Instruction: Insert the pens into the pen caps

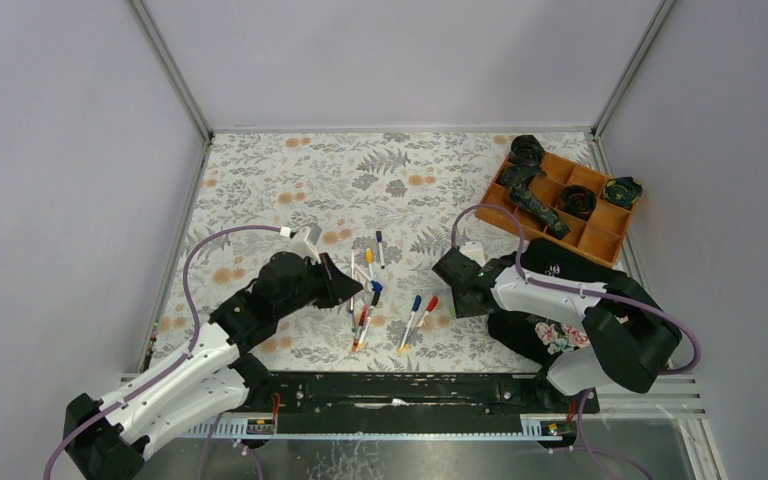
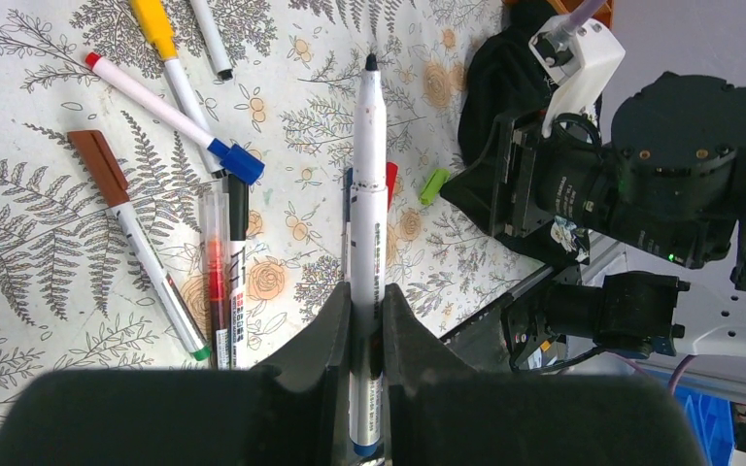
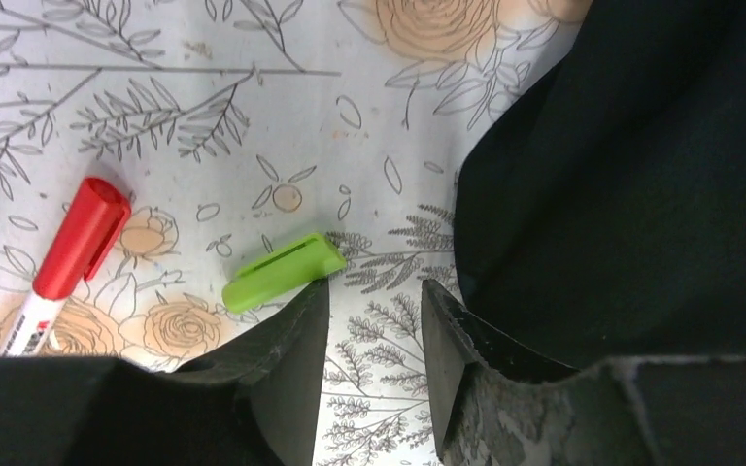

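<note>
My left gripper (image 2: 366,303) is shut on a white pen (image 2: 368,165) with a bare black tip that points away from the camera, above the table. In the top view that gripper (image 1: 348,288) hangs over the cluster of pens (image 1: 365,290). A loose green pen cap (image 3: 282,272) lies flat on the table just outside the left finger of my right gripper (image 3: 374,291). That gripper is open, low over the table, with only the patterned cloth between its fingers. A red-capped pen (image 3: 76,245) lies to the left of the green cap.
Several capped pens lie under the left gripper, one with a blue cap (image 2: 238,162), one yellow (image 2: 155,29), one brown (image 2: 97,160). A black cloth (image 3: 641,146) lies right beside the right gripper. A wooden tray (image 1: 600,238) with dark objects stands at the back right.
</note>
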Available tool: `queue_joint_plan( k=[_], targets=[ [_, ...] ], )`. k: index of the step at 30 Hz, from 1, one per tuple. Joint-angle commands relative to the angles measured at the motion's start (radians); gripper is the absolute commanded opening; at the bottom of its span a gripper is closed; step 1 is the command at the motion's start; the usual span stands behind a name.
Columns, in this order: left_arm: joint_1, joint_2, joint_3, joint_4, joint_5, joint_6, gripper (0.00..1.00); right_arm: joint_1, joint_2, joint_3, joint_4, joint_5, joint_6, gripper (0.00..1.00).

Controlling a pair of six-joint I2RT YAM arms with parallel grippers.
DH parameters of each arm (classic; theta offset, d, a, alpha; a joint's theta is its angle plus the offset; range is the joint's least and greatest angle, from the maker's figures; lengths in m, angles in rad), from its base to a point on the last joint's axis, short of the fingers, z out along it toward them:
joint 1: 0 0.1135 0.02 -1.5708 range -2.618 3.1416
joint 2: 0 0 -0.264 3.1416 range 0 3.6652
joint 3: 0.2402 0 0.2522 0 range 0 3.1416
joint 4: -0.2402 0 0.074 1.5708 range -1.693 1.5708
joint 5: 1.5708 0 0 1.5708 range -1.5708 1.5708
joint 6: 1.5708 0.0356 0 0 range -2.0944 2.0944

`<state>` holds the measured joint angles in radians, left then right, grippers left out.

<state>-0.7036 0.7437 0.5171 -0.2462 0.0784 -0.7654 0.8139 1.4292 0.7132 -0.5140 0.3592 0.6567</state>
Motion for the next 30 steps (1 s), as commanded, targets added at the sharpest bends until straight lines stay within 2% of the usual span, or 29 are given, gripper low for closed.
queue_joint_plan(
  k=[1, 7, 15, 19, 30],
  targets=[
    [0.012, -0.018, 0.0, -0.005, -0.013, 0.003, 0.0, -0.034, 0.061, 0.024, 0.041, 0.041, -0.042, 0.45],
    [0.012, -0.026, 0.004, -0.005, -0.02, 0.004, 0.0, -0.046, 0.099, 0.085, 0.058, 0.04, -0.045, 0.43],
    [0.012, -0.034, 0.005, -0.01, -0.026, 0.008, 0.0, -0.046, -0.024, 0.126, 0.043, -0.038, 0.0, 0.44],
    [0.011, -0.036, 0.003, -0.009, -0.026, 0.006, 0.0, -0.045, -0.017, 0.132, 0.064, -0.085, 0.001, 0.44],
    [0.012, -0.041, -0.003, -0.014, -0.023, 0.0, 0.0, -0.045, 0.066, 0.126, 0.07, -0.124, -0.008, 0.32]
  ],
)
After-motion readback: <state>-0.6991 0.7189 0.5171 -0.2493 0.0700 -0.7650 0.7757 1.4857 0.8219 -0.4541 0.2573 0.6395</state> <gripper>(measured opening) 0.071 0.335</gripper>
